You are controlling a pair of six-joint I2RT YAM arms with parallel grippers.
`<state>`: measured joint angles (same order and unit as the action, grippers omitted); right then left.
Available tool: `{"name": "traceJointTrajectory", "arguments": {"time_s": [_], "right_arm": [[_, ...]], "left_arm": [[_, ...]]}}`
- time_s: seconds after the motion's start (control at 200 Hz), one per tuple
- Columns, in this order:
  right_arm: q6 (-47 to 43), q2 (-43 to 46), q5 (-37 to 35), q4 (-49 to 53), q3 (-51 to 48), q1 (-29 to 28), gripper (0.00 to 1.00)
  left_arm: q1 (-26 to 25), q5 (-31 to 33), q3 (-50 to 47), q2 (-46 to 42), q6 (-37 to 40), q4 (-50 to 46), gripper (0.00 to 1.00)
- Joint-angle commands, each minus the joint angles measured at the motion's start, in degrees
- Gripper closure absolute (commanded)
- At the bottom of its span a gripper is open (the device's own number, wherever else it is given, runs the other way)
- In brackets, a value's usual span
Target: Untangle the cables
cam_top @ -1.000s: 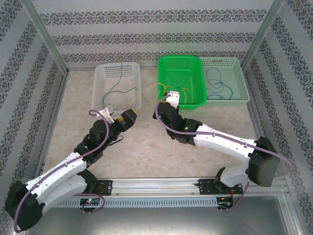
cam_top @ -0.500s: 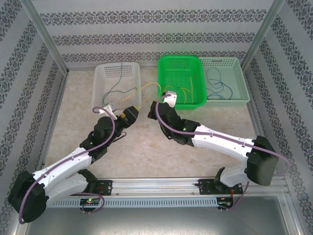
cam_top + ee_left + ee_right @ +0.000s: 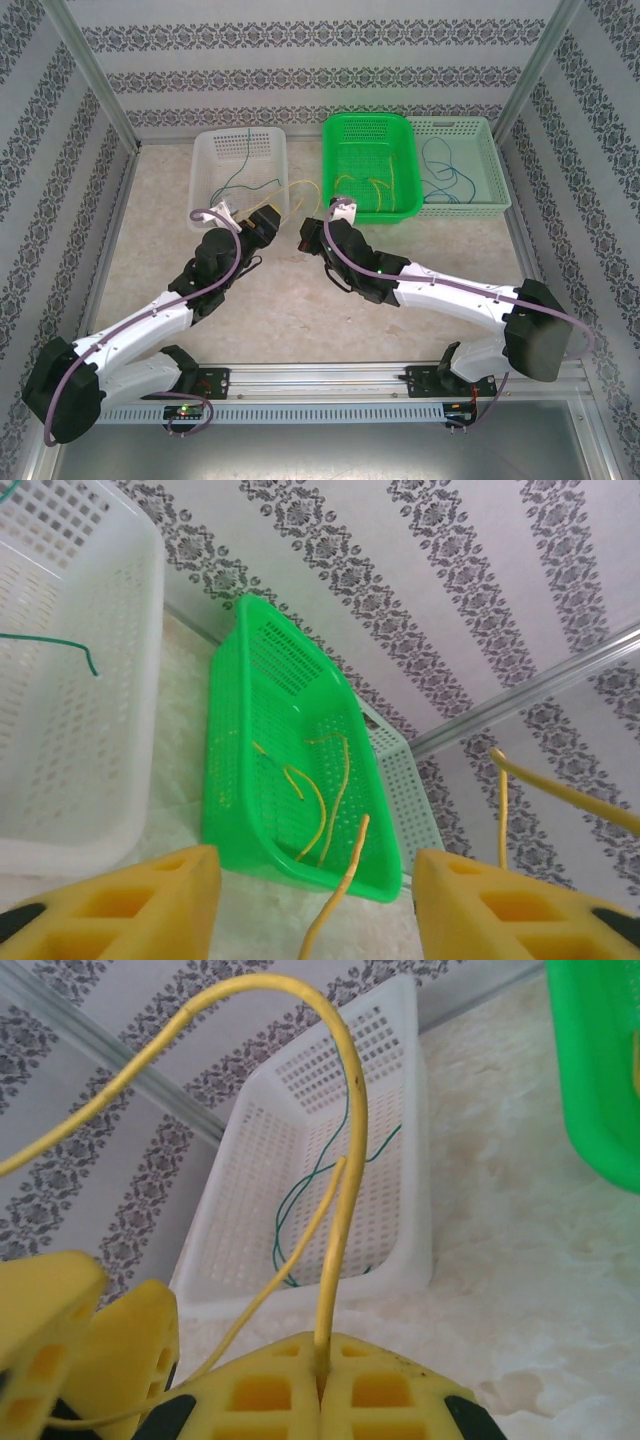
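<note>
Your right claw point(image 3: 320, 1378) is clamped on the thin yellow wire point(image 3: 352, 1150), which arcs just left of the green perforated plastic basket point(image 3: 338, 130). Your left claw point(image 3: 315, 880), farther left of that basket, stands apart with the wire rising through its gap.

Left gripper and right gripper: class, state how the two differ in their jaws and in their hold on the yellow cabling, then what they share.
The left gripper stands with its jaws apart; the right gripper has its jaws pressed together. The right gripper clamps a yellow cable, while in the left gripper a yellow strand merely stands in the gap, unclamped. Both have yellow fingers.
</note>
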<state>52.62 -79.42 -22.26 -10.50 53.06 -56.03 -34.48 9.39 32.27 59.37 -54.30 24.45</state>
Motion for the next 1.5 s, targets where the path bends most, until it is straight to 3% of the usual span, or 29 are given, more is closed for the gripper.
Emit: {"name": "traceJointTrajectory", "arguments": {"time_s": [0.0, 0.125, 0.185, 0.285, 0.465, 0.619, 0.854, 0.944, 1.234, 1.494], "right_arm": [[0.3, 3.2, 3.5, -4.4, -1.1, -0.5, 1.0], [-1.1, 7.1, 1.6, -2.8, -3.8, -0.1, 1.0], [-2.2, 9.1, 2.1, -1.8, -4.8, 0.8, 1.0], [-7.3, 11.1, 7.4, 3.0, -3.9, 3.3, 1.0], [-22.5, 11.4, 18.8, 26.3, 5.8, 7.6, 1.0], [-35.5, 13.4, 17.0, 44.6, 10.6, 9.9, 1.0], [-49.1, 20.5, 4.5, 59.6, 12.8, 13.5, 1.0], [-53.5, 22.2, 0.0, 63.2, 12.7, 13.9, 1.0], [-61.9, 19.7, -3.2, 74.0, 11.1, 13.9, 1.0], [-64.1, 21.4, -2.3, 70.9, 11.8, 13.5, 1.0]], "left_arm": [[0.7, 2.4, 1.0, 0.2, 0.5, -0.9, 0.58], [1.9, 1.8, 3.1, -0.9, 4.5, -7.0, 0.79], [2.2, 1.9, 5.3, -1.1, 7.5, -12.0, 1.0], [2.6, -0.2, 9.6, 0.2, 15.5, -20.2, 1.0], [2.9, -5.2, 20.1, 6.3, 32.1, -37.5, 1.0], [2.9, -7.5, 26.4, 11.3, 43.1, -47.6, 1.0], [2.5, -5.9, 32.7, 17.4, 55.8, -59.5, 1.0], [1.4, -4.4, 34.8, 19.7, 61.3, -63.8, 1.0], [-2.1, 7.3, 36.2, 24.0, 74.5, -70.7, 1.0], [-3.6, 17.9, 35.9, 24.5, 79.3, -69.1, 1.0]]}}
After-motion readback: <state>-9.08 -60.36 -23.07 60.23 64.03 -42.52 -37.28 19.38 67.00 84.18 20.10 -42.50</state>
